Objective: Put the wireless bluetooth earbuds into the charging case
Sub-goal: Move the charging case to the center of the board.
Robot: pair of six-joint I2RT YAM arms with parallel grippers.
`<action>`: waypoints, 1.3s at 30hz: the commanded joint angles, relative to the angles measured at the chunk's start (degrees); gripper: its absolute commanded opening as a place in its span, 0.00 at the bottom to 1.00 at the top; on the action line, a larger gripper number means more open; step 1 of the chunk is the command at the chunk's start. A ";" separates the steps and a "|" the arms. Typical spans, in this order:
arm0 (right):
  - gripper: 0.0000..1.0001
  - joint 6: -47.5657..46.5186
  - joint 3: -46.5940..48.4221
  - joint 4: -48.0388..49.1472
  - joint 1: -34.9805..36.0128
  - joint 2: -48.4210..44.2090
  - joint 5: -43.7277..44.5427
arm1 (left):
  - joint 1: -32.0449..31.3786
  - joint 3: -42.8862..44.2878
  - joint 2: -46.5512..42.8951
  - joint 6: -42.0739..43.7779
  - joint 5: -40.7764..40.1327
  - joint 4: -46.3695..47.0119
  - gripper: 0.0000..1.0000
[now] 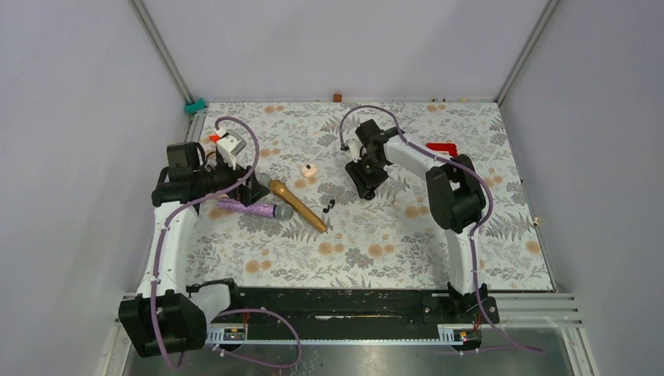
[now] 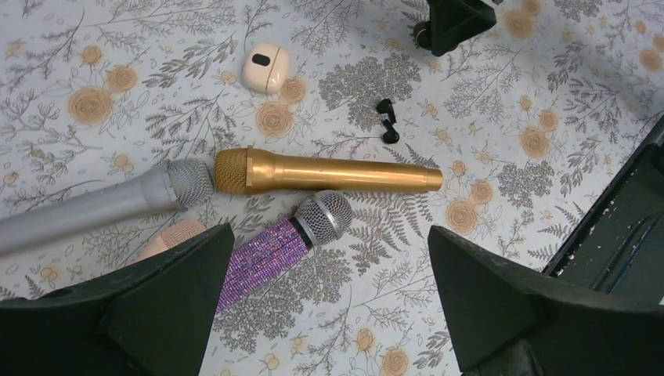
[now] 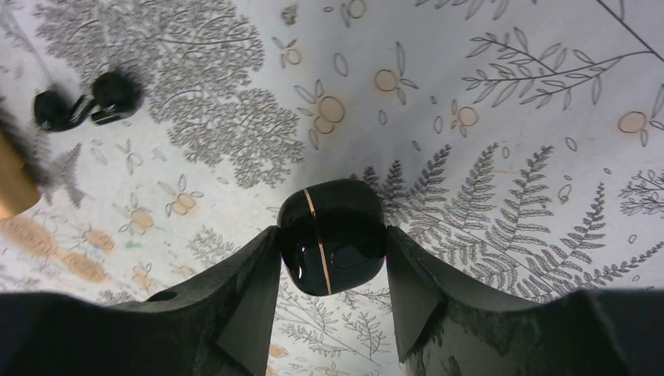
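Clamped between the fingers of my right gripper [image 3: 331, 239] is the charging case [image 3: 335, 211], glossy and rounded, its gold seam shut as far as I can see. I cannot tell whether it rests on the floral table [image 3: 509, 117] or hangs just above it. That grip worries me first: the fingers pinch only the near sides of a slick pebble, so an extra squeeze or a bump could squirt it out. The seam runs between the two fingers, so I judge they press lid and base together, and the lid cannot open while held that way. The wireless bluetooth earbuds [image 2: 387, 120] lie loose on the table, touching each other, near the case and just beside the tail of the gold microphone [image 2: 329, 172]. My left gripper [image 2: 330, 228] hangs spread wide and empty above the microphones. If it reaches for things so tiny, a finger could knock the gold microphone or the purple glitter microphone [image 2: 266, 251] into the earbuds and scatter the pair.
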 commanded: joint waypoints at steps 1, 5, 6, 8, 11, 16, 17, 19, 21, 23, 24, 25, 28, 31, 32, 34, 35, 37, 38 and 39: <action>0.53 3.62 -1.55 4.05 1.42 -2.08 4.74 | -1.04 -2.31 -2.25 -0.95 1.93 5.01 0.98; 0.54 5.47 -1.66 4.32 2.20 -2.09 4.61 | -1.05 -4.54 -4.41 0.45 0.38 5.04 0.98; 0.55 6.06 -1.64 4.32 2.22 -2.17 4.96 | -1.06 -4.56 -4.71 0.66 0.20 4.86 0.99; 0.61 6.56 -1.35 4.28 2.23 -2.41 4.22 | -1.04 -4.30 -4.97 0.69 -0.18 4.62 0.99; 0.76 6.05 -0.63 3.54 2.23 -3.52 1.79 | -0.97 -4.17 -4.45 0.33 -0.82 4.57 0.98; 0.90 6.56 1.57 3.20 2.23 -7.31 -0.70 | -0.97 -3.56 -3.15 1.04 -0.37 3.47 0.99; 0.90 6.85 2.69 3.24 2.23 -7.53 -1.34 | -0.85 -3.63 -3.19 1.09 -0.54 3.43 0.98; 0.90 8.27 5.47 3.32 2.31 -7.00 -3.33 | -0.68 -4.00 -3.40 1.41 -0.56 3.47 0.98; 0.90 10.30 9.39 3.13 2.72 -5.10 -4.67 | -0.11 -4.40 -3.60 1.74 -0.30 3.52 0.99; 0.90 11.69 14.13 2.58 3.85 -2.20 -4.15 | 0.62 -4.57 -3.81 1.87 -0.13 3.55 0.99; 0.90 12.49 16.69 1.68 4.54 -0.49 -3.32 | 0.87 -4.61 -3.93 1.81 -0.03 3.62 0.99; 0.90 13.51 20.77 0.79 5.38 1.69 -1.81 | 1.09 -4.73 -3.91 1.78 0.04 3.79 0.99; 0.90 16.22 30.09 -2.23 7.95 8.07 2.25 | 1.22 -4.89 -3.53 1.74 0.37 4.17 0.99; 0.91 17.54 35.31 -2.76 10.53 12.86 5.25 | 1.20 -4.79 -2.90 1.74 0.29 4.16 0.99; 0.91 18.07 36.67 -2.52 10.98 13.98 5.93 | 1.22 -4.79 -2.80 1.70 0.21 4.18 0.99; 0.91 20.12 40.09 -2.47 11.49 16.95 7.69 | 1.29 -4.86 -2.70 1.74 0.12 4.21 0.99; 0.92 20.55 41.62 -2.57 11.67 18.34 8.93 | 1.34 -4.87 -2.69 1.66 0.03 4.33 0.99; 0.92 21.17 44.49 -2.64 11.89 20.86 11.22 | 1.31 -4.96 -2.69 1.66 0.09 4.39 0.99; 0.92 21.22 45.55 -2.53 12.00 22.01 11.78 | 1.31 -5.03 -2.69 1.65 0.09 4.48 0.98; 0.92 21.17 46.19 -2.26 12.05 22.91 11.99 | 1.31 -5.05 -2.72 1.63 0.01 4.45 0.98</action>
